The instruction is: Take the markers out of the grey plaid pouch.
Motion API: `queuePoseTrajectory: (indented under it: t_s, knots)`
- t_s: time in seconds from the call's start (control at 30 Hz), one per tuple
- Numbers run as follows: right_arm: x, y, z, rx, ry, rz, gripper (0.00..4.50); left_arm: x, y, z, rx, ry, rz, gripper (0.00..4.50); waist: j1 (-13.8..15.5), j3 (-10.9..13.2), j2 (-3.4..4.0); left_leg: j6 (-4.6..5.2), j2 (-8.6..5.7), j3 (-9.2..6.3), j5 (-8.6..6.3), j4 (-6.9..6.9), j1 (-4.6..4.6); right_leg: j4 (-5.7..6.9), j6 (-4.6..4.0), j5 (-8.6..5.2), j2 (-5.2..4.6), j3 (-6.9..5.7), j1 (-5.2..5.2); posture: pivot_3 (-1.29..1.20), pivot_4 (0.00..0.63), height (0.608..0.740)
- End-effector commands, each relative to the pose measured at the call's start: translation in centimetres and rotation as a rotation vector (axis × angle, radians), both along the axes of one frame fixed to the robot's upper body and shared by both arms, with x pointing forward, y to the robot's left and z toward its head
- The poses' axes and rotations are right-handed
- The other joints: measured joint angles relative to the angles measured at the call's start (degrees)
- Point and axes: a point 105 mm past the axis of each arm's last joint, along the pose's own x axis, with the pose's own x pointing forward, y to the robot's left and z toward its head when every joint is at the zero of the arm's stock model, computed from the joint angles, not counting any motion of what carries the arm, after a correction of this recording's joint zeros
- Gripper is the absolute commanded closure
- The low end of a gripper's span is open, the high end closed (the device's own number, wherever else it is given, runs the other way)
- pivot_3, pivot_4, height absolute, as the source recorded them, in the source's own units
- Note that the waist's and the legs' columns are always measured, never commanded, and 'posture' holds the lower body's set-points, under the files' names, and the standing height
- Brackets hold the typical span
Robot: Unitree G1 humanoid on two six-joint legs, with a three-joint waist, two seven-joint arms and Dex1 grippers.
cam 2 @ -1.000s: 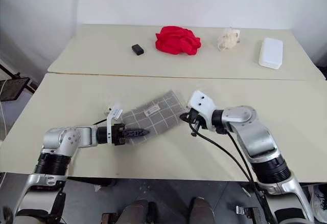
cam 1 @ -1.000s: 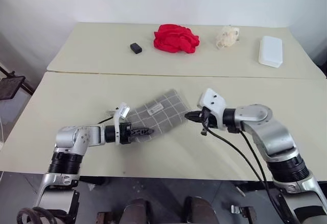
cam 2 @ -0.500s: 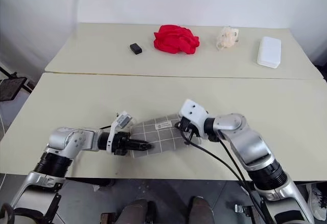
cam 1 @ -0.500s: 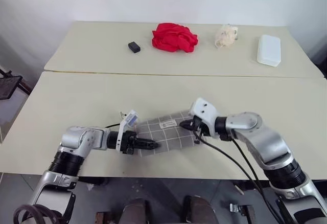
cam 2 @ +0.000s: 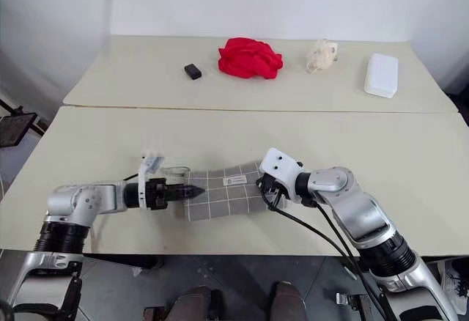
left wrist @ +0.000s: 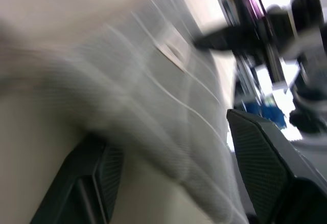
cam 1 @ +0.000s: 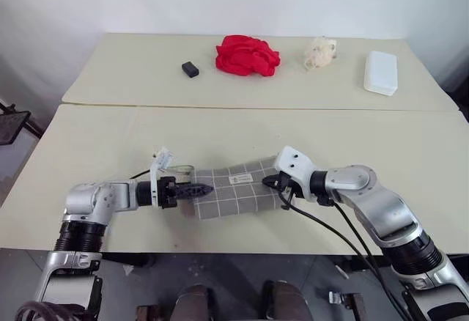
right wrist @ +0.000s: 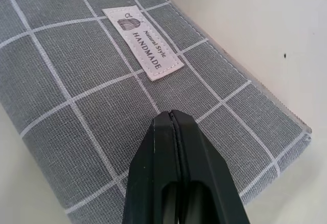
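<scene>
The grey plaid pouch (cam 1: pixel 233 189) lies flat on the near desk (cam 1: pixel 110 145), between the two arms. The right wrist view shows its white label (right wrist: pixel 143 44) reading "HANDMADE", which the head views leave too small to read; there the right fingers (right wrist: pixel 176 132) are pressed together, empty, tips over the fabric beside the label. The left wrist view, blurred, shows the left fingers (left wrist: pixel 260 152) parted, one on each side of the pouch's edge. A second ago the pouch lay slanted, farther up the desk; now it lies nearly level and the left fingers have spread apart. The left gripper (cam 1: pixel 196 189) is at the pouch's left end, the right gripper (cam 1: pixel 270 182) at its right end.
</scene>
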Motion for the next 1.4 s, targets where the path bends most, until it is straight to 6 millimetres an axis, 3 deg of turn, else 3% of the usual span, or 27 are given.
queuePoseTrajectory:
  t_s: [0.03,0.5,0.73,0.83,1.03,1.23,1.4]
  knots:
    - [-0.6,-0.4,-1.5,-0.037,0.048,-0.003,4.50,0.7,2.3,-1.8,0.053,0.128,0.168,1.22,0.0,0.0,-0.01,0.00,0.02,0.01,0.00,0.00,0.02,0.04,0.00,0.00,0.00,0.01,0.00,0.00,0.150,0.740]
    - [-0.3,-0.8,-1.1,0.011,0.012,-0.036,4.50,-1.3,-0.8,-1.7,-0.005,0.292,0.076,1.22,0.2,0.0,-0.06,0.01,-0.02,0.08,-0.02,-0.08,0.02,0.07,0.00,0.00,0.00,0.04,0.00,0.00,0.150,0.740]
    - [-0.1,-0.8,-0.8,0.014,0.000,-0.047,4.50,-3.0,0.3,-1.6,-0.002,0.380,0.059,1.22,0.0,0.0,-0.06,0.00,-0.01,0.08,-0.03,-0.14,0.02,0.04,0.00,0.00,0.00,0.04,-0.02,0.00,0.150,0.740]
    - [-0.1,-0.8,-0.6,0.020,-0.006,-0.052,4.50,-3.0,0.7,-1.4,-0.042,0.395,0.070,1.22,0.0,0.0,-0.06,-0.02,0.01,0.08,-0.04,-0.16,0.02,0.03,0.00,0.00,0.00,0.05,-0.05,0.00,0.150,0.740]
    - [-0.3,-0.7,-0.9,0.022,-0.001,-0.053,4.50,-2.1,-1.8,-1.8,-0.055,0.413,0.048,1.22,0.7,0.0,-0.09,-0.02,-0.06,0.04,-0.04,-0.11,0.02,0.01,0.00,0.00,-0.02,0.05,0.01,0.00,0.150,0.740]
    - [-0.5,-0.7,-0.9,0.019,0.003,-0.042,4.50,-1.4,-2.7,-1.6,-0.048,0.414,0.034,1.22,1.1,0.0,-0.09,-0.01,-0.07,0.04,-0.04,-0.09,0.02,-0.02,0.02,0.01,-0.02,0.04,0.02,0.00,0.150,0.740]
    - [-0.5,-0.6,-0.9,0.022,0.002,-0.038,4.50,-1.1,-3.1,-1.4,-0.058,0.415,0.021,2.45,1.0,0.0,-0.09,-0.01,-0.07,0.08,-0.04,-0.11,0.01,-0.02,0.02,0.01,-0.01,0.05,0.00,0.00,0.150,0.740]
